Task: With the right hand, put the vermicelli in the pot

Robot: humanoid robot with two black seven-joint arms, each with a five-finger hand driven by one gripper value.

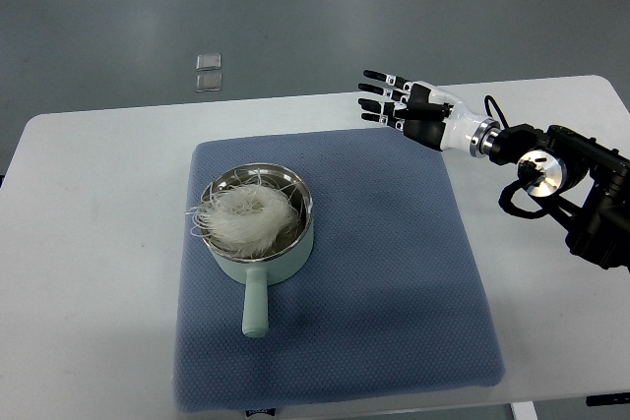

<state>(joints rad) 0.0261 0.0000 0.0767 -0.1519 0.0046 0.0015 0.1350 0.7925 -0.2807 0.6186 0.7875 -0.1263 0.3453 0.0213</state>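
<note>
A white table point(98, 243) carries a blue mat point(394, 282), and on it we see the pale green pot point(261, 233), handle toward us, with the vermicelli point(244, 218) nest resting inside, strands spilling over its left rim. Our right hand point(404, 105) hovers over the mat's far edge, well apart, fingers spread and empty

**Right Arm: Extended, Hand Empty**

The black-and-silver jointed right arm point(551, 169) enters from the right edge. Its white-and-black fingered robot hand point(409, 105) points left, palm roughly level, fingers point(379, 90) spread straight, grasping nothing. No left arm visible.
</note>
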